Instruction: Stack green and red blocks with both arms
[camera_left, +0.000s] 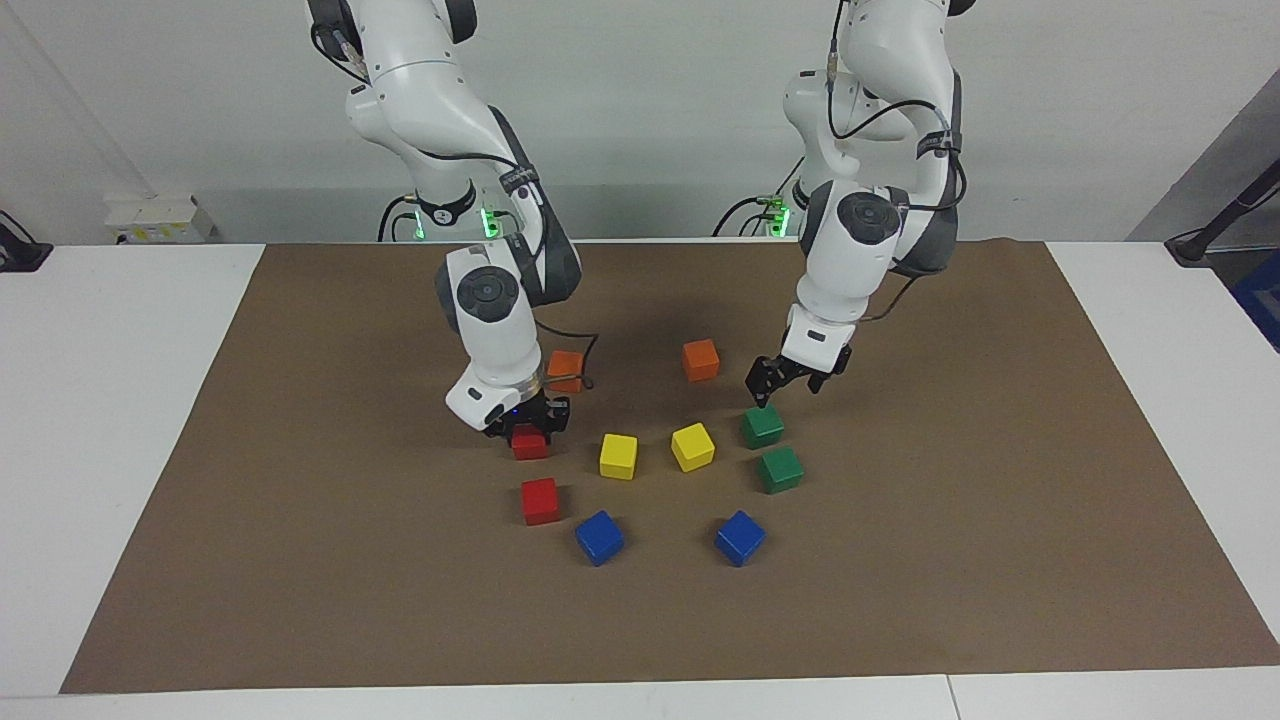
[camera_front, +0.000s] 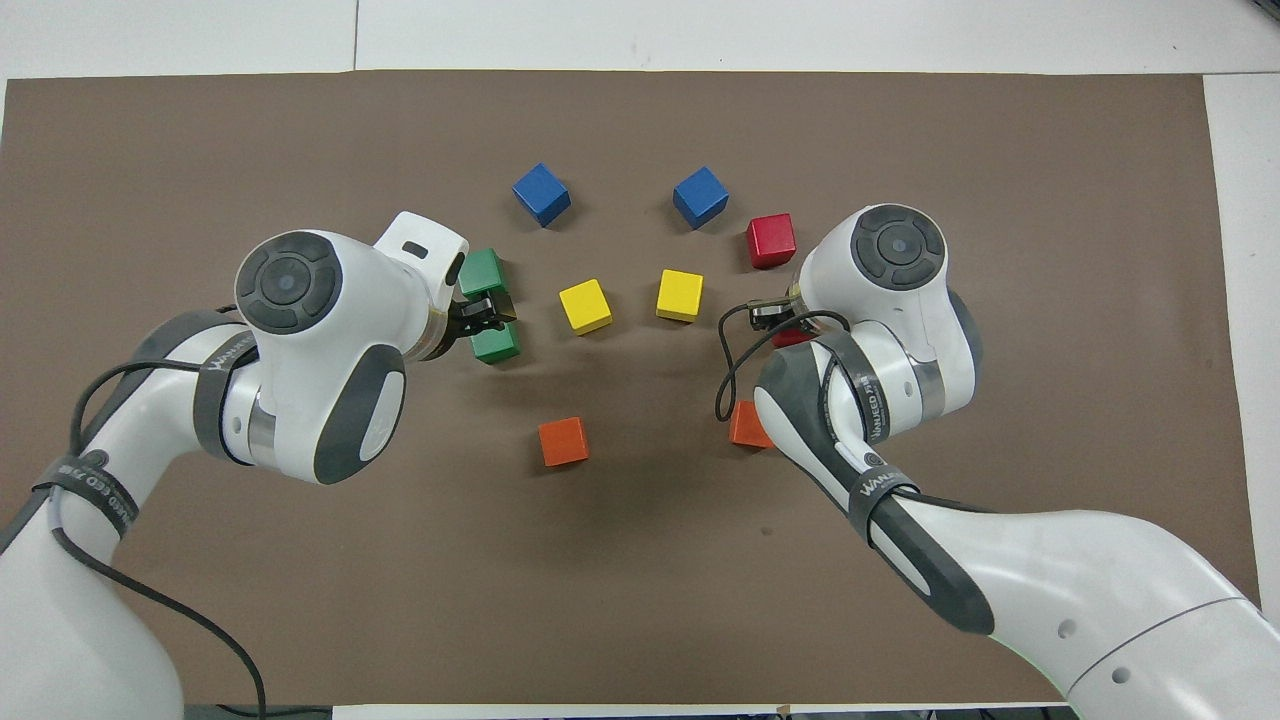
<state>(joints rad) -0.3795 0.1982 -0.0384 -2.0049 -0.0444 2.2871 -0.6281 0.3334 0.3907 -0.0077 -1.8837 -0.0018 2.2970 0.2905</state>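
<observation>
**On the brown mat: first grasps under way, no stack built yet**

At the right arm's end of the cluster, the right gripper (camera_left: 527, 421) is seen low on the nearer red block (camera_left: 530, 443), the one closer to the robots, and its fingers are closed on that block's sides. The block is judged to rest on the brown mat (camera_left: 300, 560), not yet lifted. The farther red block (camera_left: 540, 500) lies free just beside it, away from the robots, with nothing on top of it.

Between the two colour pairs, the two yellow blocks (camera_left: 618, 456) are left untouched, as are the two blue blocks (camera_left: 599, 537) farther from the robots and the two orange blocks (camera_left: 701, 360) nearer to them; none of these belongs to the task.

Toward the left arm's end, the left gripper (camera_left: 782, 384) is held just over the nearer green block (camera_left: 762, 426), its fingers spread wide and empty, no contact being visible. The farther green block (camera_left: 779, 469) sits close beside the first, also bare on top.

Progress is therefore judged to be at the very start: all four task blocks are on the mat in single layer, one red is gripped, one green is only approached. Lifting each seized block and setting it squarely on its partner is what remains for both arms.
</observation>
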